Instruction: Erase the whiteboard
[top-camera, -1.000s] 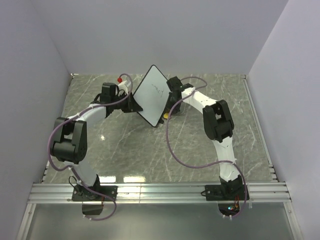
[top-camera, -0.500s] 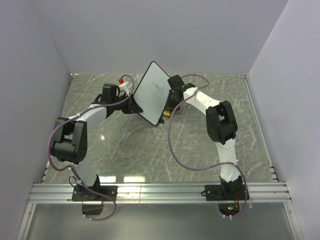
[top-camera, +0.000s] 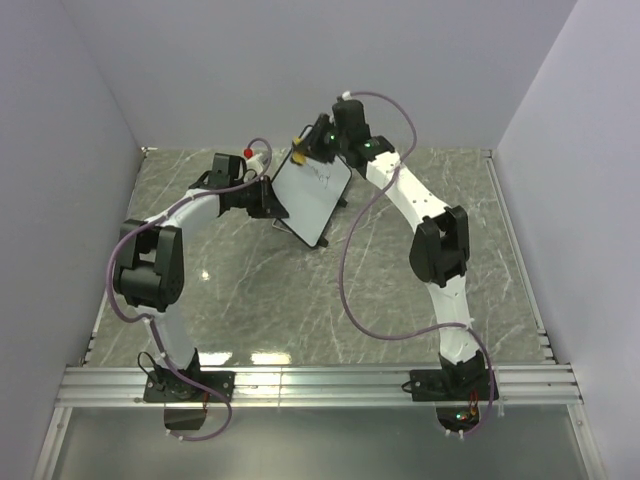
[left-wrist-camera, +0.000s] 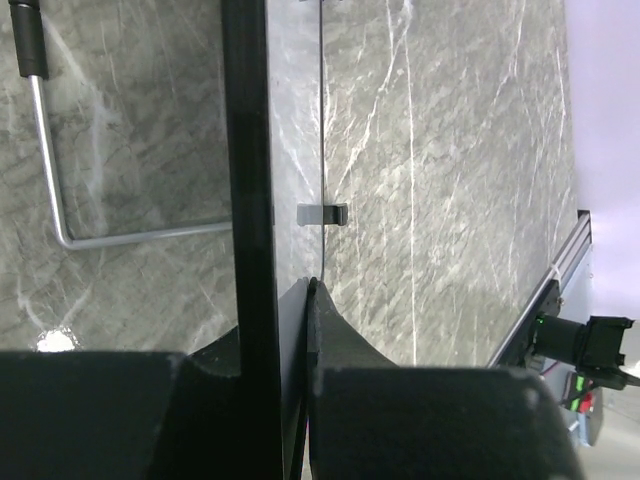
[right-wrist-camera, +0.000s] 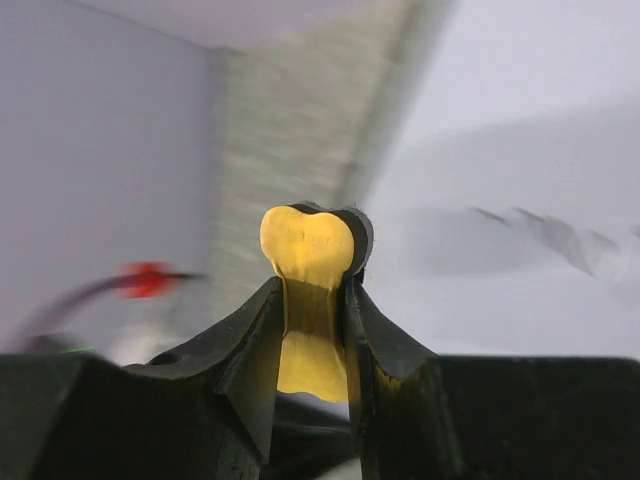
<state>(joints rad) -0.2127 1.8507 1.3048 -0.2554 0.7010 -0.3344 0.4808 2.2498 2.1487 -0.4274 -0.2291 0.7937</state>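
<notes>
Small rectangular whiteboard with a thin black rim (top-camera: 314, 198), propped at a tilt on the grey marble tabletop (top-camera: 420, 290), upper middle of the overhead frame.
A faint black scribble (top-camera: 318, 178) marks its upper face. The left gripper (top-camera: 268, 203) is clenched on the board's left edge, the rim seen edge-on between its fingers (left-wrist-camera: 322, 320). At the board's top corner, the right gripper (right-wrist-camera: 312, 285) grasps a small yellow bone-shaped eraser (right-wrist-camera: 306, 250); contact with the board is unclear.
</notes>
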